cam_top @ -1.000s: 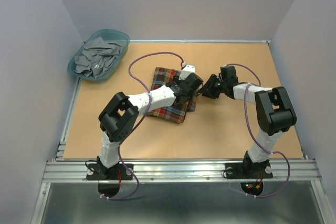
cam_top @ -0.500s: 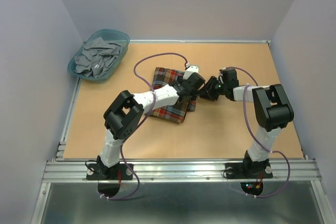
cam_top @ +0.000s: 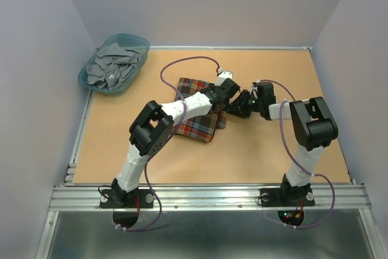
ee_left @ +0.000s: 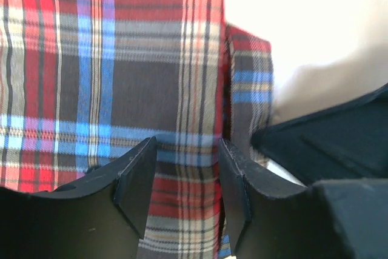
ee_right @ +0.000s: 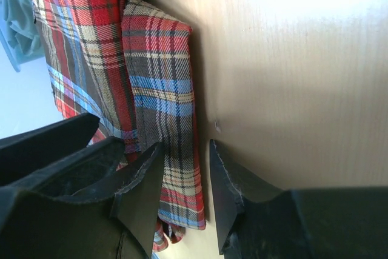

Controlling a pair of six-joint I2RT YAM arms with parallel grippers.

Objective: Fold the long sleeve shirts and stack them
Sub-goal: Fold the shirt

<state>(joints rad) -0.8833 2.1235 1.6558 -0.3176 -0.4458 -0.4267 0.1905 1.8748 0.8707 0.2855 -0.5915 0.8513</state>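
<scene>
One long sleeve shirt, red, brown and blue plaid, lies folded flat on the table's middle. My left gripper reaches across it to its right edge. In the left wrist view its jaws stand apart, open, low over flat plaid cloth. My right gripper comes in from the right, close to the left one. Its open jaws straddle the edge of a folded plaid strip, with one finger over the cloth and the other over bare wood. No cloth is lifted.
A teal plastic basket holding crumpled grey clothing sits at the back left corner. The tan table ends in a metal rail at the near edge. Purple cables loop above both arms.
My left arm has stretched further back and right over the shirt, and its jaws have narrowed a little. The right gripper has edged left toward the shirt's edge.
</scene>
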